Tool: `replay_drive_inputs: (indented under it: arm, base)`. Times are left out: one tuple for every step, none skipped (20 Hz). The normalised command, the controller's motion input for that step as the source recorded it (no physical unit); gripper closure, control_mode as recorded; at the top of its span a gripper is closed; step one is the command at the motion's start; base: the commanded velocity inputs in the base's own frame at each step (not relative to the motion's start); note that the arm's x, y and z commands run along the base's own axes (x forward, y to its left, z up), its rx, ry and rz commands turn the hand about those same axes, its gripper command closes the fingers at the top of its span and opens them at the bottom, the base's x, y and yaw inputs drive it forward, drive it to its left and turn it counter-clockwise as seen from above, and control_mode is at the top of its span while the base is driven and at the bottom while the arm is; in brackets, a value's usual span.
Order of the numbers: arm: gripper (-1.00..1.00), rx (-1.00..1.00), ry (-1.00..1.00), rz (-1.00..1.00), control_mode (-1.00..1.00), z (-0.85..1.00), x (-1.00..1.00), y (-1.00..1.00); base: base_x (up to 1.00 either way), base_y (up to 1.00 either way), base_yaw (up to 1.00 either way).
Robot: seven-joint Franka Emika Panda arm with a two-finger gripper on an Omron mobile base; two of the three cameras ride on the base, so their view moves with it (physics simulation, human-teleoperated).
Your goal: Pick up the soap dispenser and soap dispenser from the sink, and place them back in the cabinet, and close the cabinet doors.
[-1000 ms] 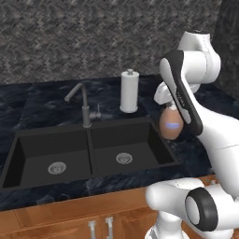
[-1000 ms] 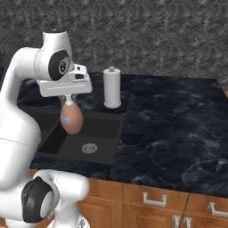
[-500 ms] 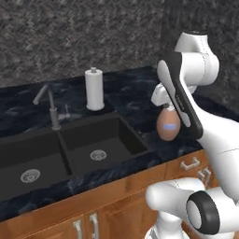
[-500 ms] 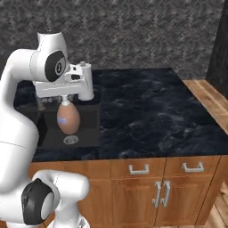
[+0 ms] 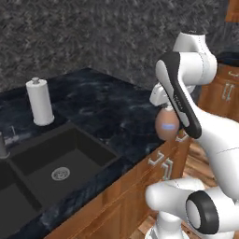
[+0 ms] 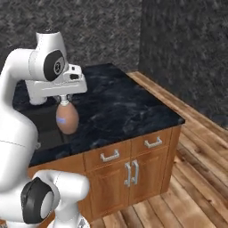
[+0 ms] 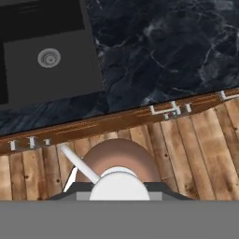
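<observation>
The base has swung since a second ago, so my whole picture has slid: the sink (image 5: 56,163) that sat square ahead now lies off to the left, and the counter's end and wooden floor (image 6: 196,147) have come into sight. I'm carrying the peach-orange soap dispenser (image 6: 67,119) in the air; the gripper (image 6: 64,99) is clamped on its white pump, bottle hanging below, over the counter's front edge. From the hand camera the bottle (image 7: 116,156) sits over floor planks just outside the cabinet fronts. The dark marbled countertop (image 6: 116,107) runs to a corner; below it are brown drawer fronts (image 6: 151,142). A paper-towel roll (image 5: 39,101) stands behind the basin against the rough grey wall (image 5: 93,37).
</observation>
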Motion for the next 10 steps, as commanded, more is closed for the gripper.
replay_drive_inputs:
  arm:
    - [1.0, 0.0, 0.0, 0.0, 1.0, 0.0, 0.0, 0.0]
    - [1.0, 0.0, 0.0, 0.0, 1.0, 0.0, 0.0, 0.0]
    - [1.0, 0.0, 0.0, 0.0, 1.0, 0.0, 0.0, 0.0]
    - [1.0, 0.0, 0.0, 0.0, 1.0, 0.0, 0.0, 0.0]
    - [1.0, 0.0, 0.0, 0.0, 1.0, 0.0, 0.0, 0.0]
    - [1.0, 0.0, 0.0, 0.0, 1.0, 0.0, 0.0, 0.0]
    - [1.0, 0.0, 0.0, 0.0, 1.0, 0.0, 0.0, 0.0]
    - [1.0, 0.0, 0.0, 0.0, 1.0, 0.0, 0.0, 0.0]
    - [1.0, 0.0, 0.0, 0.0, 1.0, 0.0, 0.0, 0.0]
    - [1.0, 0.0, 0.0, 0.0, 1.0, 0.0, 0.0, 0.0]
  base:
    - [0.0, 0.18, -0.65]
    - [0.0, 0.14, -0.67]
    - [0.0, 0.21, -0.67]
    - [0.0, 0.25, -0.67]
    - [0.0, 0.22, -0.67]
    - [0.0, 0.24, -0.67]
    - [0.0, 0.31, -0.68]
    - [0.01, 0.36, -0.69]
    - [0.04, 0.34, -0.7]
    - [0.06, 0.28, -0.7]
